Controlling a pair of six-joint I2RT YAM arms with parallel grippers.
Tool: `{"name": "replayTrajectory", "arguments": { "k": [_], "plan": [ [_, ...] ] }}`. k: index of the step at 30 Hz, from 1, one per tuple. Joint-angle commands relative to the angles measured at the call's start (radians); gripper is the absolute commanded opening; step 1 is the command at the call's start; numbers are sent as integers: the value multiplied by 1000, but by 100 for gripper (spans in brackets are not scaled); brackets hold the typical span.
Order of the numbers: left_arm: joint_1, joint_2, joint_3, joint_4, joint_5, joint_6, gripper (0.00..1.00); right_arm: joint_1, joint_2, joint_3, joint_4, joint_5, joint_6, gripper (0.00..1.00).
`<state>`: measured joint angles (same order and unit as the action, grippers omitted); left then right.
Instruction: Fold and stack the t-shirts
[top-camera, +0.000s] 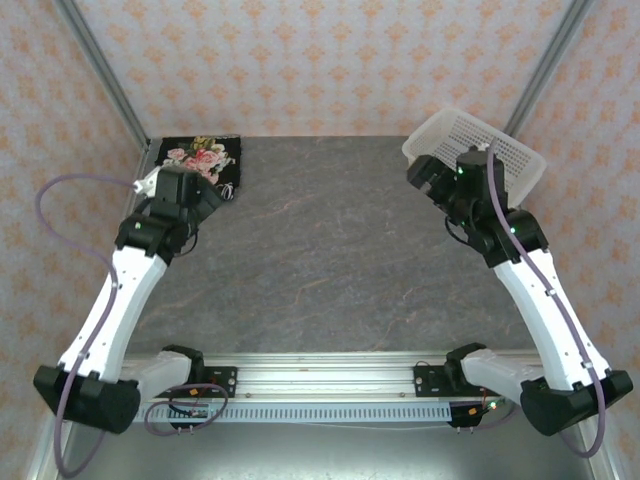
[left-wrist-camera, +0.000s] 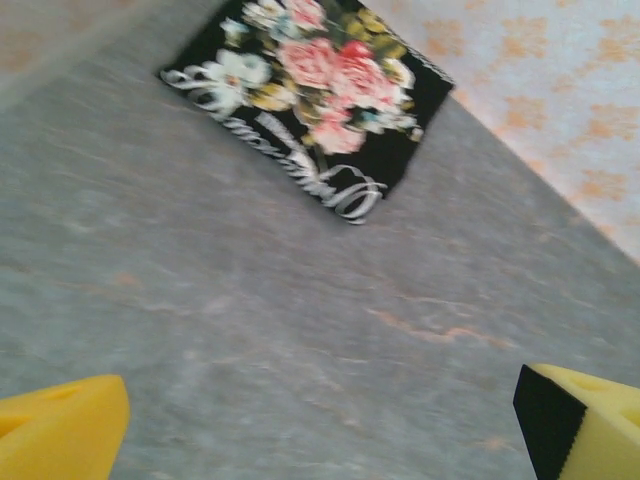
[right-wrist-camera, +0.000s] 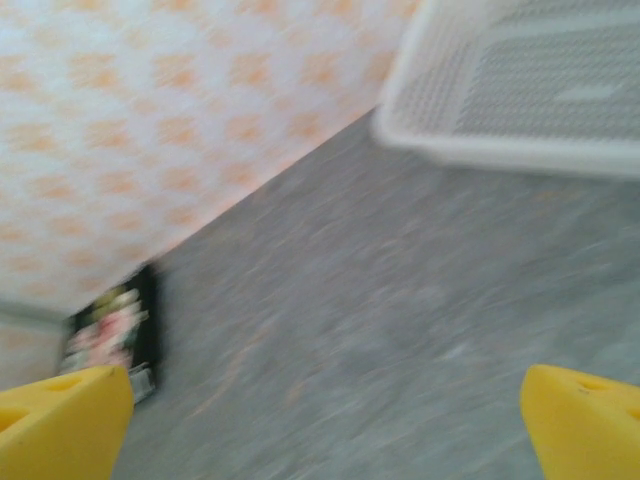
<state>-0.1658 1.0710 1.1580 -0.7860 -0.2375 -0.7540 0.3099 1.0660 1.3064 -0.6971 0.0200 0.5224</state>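
Top external view: a folded black t-shirt, rose print upward, is seen lying flat at the far left corner of the grey table. A white basket is set at the far right. The left gripper is held above the table on the near side of the shirt, jaws spread wide and empty. The right gripper, beside the basket, is likewise spread and empty.

Left arm stretched forward-left, left gripper spread wide, empty. Right arm stretched forward-right, right gripper likewise.
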Motion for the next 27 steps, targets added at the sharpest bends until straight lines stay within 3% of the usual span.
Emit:
{"name": "replayTrajectory", "arguments": {
  "k": [1, 3, 5, 6, 8, 14, 20, 27],
  "plan": [
    [-11, -110, -188, 106, -266, 192, 100, -78, -84, -219, 35, 232, -256, 99],
    [-14, -160, -319, 203, -344, 306, 100, -91, -181, -428, 247, 293, -360, 99],
    [-14, -196, -422, 254, -409, 325, 100, -112, -270, -608, 401, 342, -408, 99],
    [-13, -214, -469, 311, -377, 365, 100, -129, -285, -652, 428, 349, -414, 99],
    [-5, -252, -588, 487, -211, 521, 100, -166, -270, -727, 442, 356, -415, 99],
    [16, -96, -713, 842, -134, 606, 100, -230, -144, -925, 772, 289, -464, 99],
    [129, 183, -743, 1241, 11, 587, 100, -308, 84, -928, 1046, 172, -506, 99],
    [187, 348, -711, 1432, 151, 681, 100, -369, 304, -867, 1288, 38, -458, 99]
  ]
}}
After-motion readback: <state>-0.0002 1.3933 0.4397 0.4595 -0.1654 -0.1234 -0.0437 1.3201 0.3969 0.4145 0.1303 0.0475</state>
